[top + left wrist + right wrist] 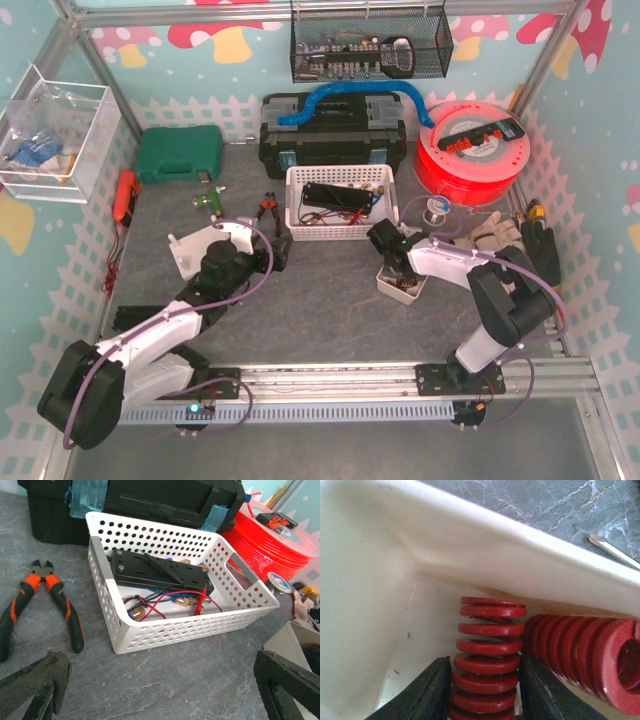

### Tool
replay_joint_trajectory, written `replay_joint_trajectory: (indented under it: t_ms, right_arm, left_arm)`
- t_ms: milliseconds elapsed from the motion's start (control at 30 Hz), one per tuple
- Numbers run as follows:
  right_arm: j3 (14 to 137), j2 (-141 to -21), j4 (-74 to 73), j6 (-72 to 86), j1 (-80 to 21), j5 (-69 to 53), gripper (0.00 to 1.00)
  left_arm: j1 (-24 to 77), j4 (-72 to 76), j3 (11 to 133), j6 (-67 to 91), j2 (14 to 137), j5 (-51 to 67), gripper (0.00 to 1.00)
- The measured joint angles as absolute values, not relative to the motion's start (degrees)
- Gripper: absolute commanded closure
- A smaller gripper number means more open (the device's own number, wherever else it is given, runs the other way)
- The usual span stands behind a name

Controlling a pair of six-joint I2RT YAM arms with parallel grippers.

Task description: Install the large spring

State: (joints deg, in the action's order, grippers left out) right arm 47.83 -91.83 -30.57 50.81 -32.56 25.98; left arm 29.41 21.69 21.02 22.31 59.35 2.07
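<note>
In the right wrist view a red coil spring (489, 647) lies inside a small white box (470, 545). My right gripper (485, 690) is down in the box, its black fingers (425, 692) pressed against both sides of this spring. A second red spring (580, 652), which looks wider, lies beside it on the right. From above, the right gripper (393, 268) sits over the same white box (402, 290). My left gripper (160, 690) is open and empty above bare table in front of the white basket (175, 627); from above, the left gripper (268, 250) is left of centre.
The white basket (338, 232) holds a black part and red wires. Orange-handled pliers (55, 602) lie left of it. A white bracket (188, 252) is by the left arm. A black toolbox (335, 135) and red filament spool (472, 150) stand behind; gloves (500, 235) lie by the right arm.
</note>
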Motion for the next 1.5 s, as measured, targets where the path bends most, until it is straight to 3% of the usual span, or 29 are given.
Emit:
replay_joint_trajectory:
  t_ms: [367,900,1167,1500]
  right_arm:
    - [43.55,-87.85,-26.28,48.05,-32.56,26.96,0.73]
    - [42.59,-66.78,-25.87,37.8,-32.58,24.08,0.83]
    - [42.48,-59.68,-16.36,28.01,-36.56,18.9,0.84]
    - [39.79,-62.89,1.54,18.15,-46.89,14.68,0.84]
  left_arm:
    - [29.41,21.69,21.02,22.31,59.37,2.07,0.01]
    - [29.52,21.63,20.99,23.07,59.0,-1.41,0.01]
    - [29.56,19.88,20.23,28.03,52.97,0.1,0.07]
    - [29.61,7.22,27.46,32.29,47.35,4.75,0.1]
